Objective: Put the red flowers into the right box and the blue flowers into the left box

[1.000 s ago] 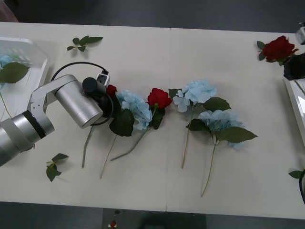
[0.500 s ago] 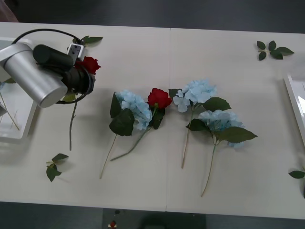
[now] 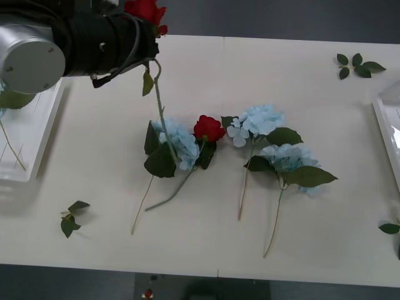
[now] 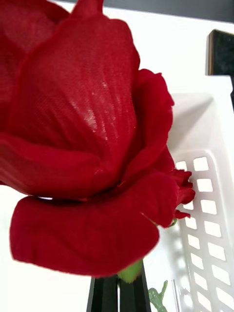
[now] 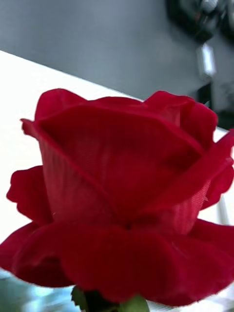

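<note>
Left end effector (image 3: 145, 34) is up at eleven o'clock over the worktop (image 3: 294, 69) in the front view, closed on a red rose (image 3: 145, 9) whose stem dangles down across a blue flower (image 3: 178, 140). A second ago it was low among the row of flowers, and half a second ago the bloom was just off the worktop beside the left box (image 3: 28, 134) at nine o'clock; now the rose hangs clear in the air. One red rose on the worktop (image 3: 208, 128) remains between the blue flowers, and the right box (image 3: 389, 125) sits far off at three o'clock, so this rose has the whole width to cross, which I'd guess means a long reach or a hand-over. In the right wrist view, the right end effector (image 4: 118, 292) has its black fingers pinched on the green base of a second rose (image 4: 83, 131), with the slotted white wall of the right box just behind. In the left wrist view, the lifted bloom (image 5: 122, 195) sits close above its pinched stem.
</note>
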Action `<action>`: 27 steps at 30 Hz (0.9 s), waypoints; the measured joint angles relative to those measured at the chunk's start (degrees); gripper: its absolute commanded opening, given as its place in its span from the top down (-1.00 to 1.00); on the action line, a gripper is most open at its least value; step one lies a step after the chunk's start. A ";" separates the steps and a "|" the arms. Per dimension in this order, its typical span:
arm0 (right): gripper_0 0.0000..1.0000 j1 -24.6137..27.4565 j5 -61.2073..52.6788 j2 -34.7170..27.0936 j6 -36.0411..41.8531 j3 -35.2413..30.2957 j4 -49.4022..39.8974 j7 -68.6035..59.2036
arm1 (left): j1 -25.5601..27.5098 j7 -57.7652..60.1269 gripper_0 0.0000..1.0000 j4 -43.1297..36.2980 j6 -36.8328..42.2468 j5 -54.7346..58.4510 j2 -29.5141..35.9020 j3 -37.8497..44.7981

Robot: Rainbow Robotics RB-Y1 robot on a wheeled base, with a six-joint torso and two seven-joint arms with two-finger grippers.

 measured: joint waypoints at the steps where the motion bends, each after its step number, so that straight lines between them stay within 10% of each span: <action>1: 0.37 0.00 -0.10 0.00 -0.60 0.30 0.72 0.01 | -0.32 0.97 1.00 -0.38 0.00 -1.60 -1.59 -0.19; 7: -1.00 0.00 -1.40 0.00 -2.01 1.11 2.03 0.41 | -0.93 6.90 1.00 -2.38 0.00 -11.32 -10.62 -1.71; 27: -1.00 -0.08 -32.93 0.00 27.46 2.01 -12.07 3.13 | -4.45 25.11 1.00 -2.75 -3.97 -39.49 -24.70 -12.46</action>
